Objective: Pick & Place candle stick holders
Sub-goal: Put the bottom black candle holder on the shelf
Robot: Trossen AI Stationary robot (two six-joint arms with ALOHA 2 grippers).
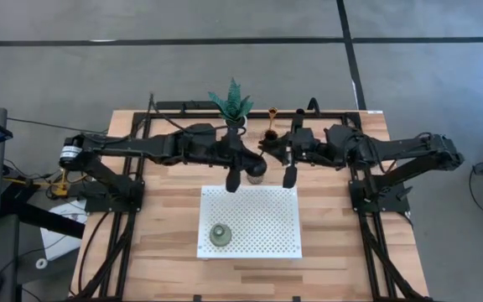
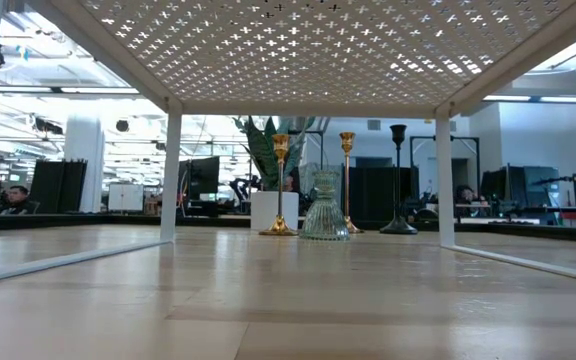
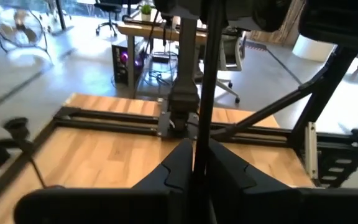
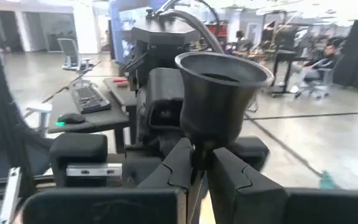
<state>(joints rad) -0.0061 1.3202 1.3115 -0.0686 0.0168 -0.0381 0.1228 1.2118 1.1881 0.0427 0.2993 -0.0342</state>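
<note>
Currently right end effector [image 4: 193, 163] pinched on black stemmed holder [image 4: 219, 99], frame centre. Left end effector [image 3: 194, 163] clamps thin black stem [image 3: 205, 81]. Grey-green holder [image 1: 220, 235] on white perforated rack [image 1: 267, 218], lower left.

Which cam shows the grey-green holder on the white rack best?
The high view: the grey-green holder sits unobstructed on the rack, near its front left corner. The low view looks under the rack, so it misses that holder. Neither wrist view shows it.
</note>
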